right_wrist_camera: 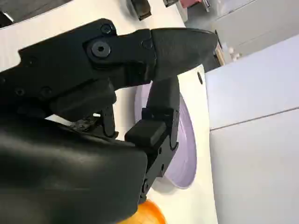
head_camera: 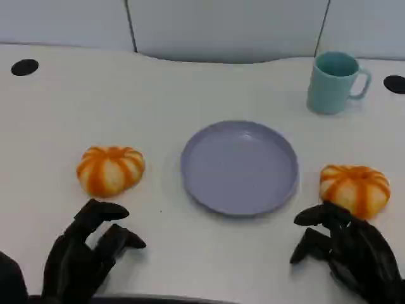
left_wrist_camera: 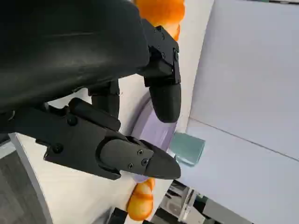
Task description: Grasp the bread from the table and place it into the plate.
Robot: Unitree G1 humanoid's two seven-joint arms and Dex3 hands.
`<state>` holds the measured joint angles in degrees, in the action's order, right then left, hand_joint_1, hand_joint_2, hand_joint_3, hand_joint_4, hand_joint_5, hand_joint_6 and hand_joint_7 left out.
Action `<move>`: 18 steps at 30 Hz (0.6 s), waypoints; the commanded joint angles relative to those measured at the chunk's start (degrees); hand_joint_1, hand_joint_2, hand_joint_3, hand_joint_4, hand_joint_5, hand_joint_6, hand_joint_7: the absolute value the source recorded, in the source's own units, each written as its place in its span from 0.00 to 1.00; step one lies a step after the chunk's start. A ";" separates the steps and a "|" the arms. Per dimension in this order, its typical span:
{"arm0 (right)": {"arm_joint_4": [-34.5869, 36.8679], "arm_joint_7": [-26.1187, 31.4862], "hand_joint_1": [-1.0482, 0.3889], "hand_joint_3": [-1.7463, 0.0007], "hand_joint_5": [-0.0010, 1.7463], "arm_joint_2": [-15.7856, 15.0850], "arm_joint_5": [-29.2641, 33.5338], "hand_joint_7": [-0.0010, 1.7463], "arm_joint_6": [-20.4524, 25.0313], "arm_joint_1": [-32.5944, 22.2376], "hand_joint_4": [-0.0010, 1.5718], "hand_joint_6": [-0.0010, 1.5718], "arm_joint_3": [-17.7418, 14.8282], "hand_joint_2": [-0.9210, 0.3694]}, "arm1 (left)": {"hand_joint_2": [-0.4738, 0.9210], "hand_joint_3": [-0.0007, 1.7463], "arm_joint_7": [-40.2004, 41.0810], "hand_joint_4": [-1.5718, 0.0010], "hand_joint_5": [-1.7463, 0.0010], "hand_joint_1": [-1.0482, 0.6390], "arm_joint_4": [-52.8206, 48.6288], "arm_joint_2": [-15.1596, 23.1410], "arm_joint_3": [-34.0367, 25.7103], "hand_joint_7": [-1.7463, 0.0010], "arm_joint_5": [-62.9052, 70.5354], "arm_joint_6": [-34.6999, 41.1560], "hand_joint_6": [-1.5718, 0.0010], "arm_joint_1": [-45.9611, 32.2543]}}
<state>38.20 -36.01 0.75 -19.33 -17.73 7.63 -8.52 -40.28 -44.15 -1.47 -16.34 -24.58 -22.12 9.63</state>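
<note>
Two orange-and-cream striped bread rolls lie on the white table, one to each side of the lavender plate (head_camera: 239,166). The left bread (head_camera: 110,169) sits just beyond my left hand (head_camera: 85,253), whose fingers are apart and hold nothing. The right bread (head_camera: 354,189) lies directly past my right hand (head_camera: 348,248), which is likewise open, its fingertips close to the roll. The plate (left_wrist_camera: 145,126) holds nothing. In the left wrist view the left bread (left_wrist_camera: 164,13) shows past my fingers (left_wrist_camera: 140,158), with the other roll (left_wrist_camera: 140,201) further off. The right wrist view shows the plate (right_wrist_camera: 183,154) and a bit of the right bread (right_wrist_camera: 147,215).
A teal mug (head_camera: 335,82) stands at the back right, beyond the plate. Two dark round holes (head_camera: 24,66) sit in the tabletop near the far corners. A white wall panel runs along the table's back edge.
</note>
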 commanded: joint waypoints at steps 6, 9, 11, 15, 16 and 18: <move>0.72 -0.03 0.42 0.79 0.85 -0.54 0.13 0.60 0.72 -0.52 0.43 0.44 -0.18 0.00 | 1.00 0.06 -0.66 0.78 0.00 0.24 -0.38 0.97 -0.27 0.15 -0.16 -0.37 0.82 0.29; 0.84 0.03 0.43 0.79 0.85 -0.58 0.40 0.60 0.10 -0.57 0.44 0.44 -0.16 0.00 | 1.00 0.06 -0.69 0.78 0.00 0.24 -0.49 0.92 -0.27 0.15 -0.11 -0.65 0.82 0.29; 1.22 -0.18 0.42 0.79 0.85 -0.63 0.42 0.60 -0.26 -0.49 0.43 0.44 -0.22 0.00 | 1.00 0.06 -0.88 0.79 0.00 0.24 -0.53 0.91 -0.31 0.15 -0.22 -0.63 0.82 0.26; 1.28 -0.09 0.42 0.79 0.85 -0.61 0.39 0.60 -0.23 -0.46 0.43 0.44 -0.22 0.00 | 1.00 0.06 -0.27 0.79 0.00 0.24 0.13 0.93 -0.06 0.15 0.14 -0.35 0.83 -0.16; 1.35 -0.24 0.42 0.79 0.85 -0.61 0.35 0.60 -0.47 -0.45 0.43 0.44 -0.24 0.00 | 1.00 0.06 -0.22 0.79 0.00 0.24 0.09 0.89 -0.06 0.15 0.15 -0.41 0.83 -0.08; 1.26 -0.42 0.42 0.79 0.85 -0.67 0.19 0.59 -0.27 -0.45 0.43 0.44 -0.24 0.00 | 1.00 0.06 -0.22 0.78 0.00 0.24 0.03 0.82 -0.10 0.14 0.06 -0.32 0.83 0.02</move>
<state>38.77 -36.39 0.75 -19.35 -18.46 7.74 -8.54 -40.29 -44.46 -1.46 -16.31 -24.56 -22.16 9.84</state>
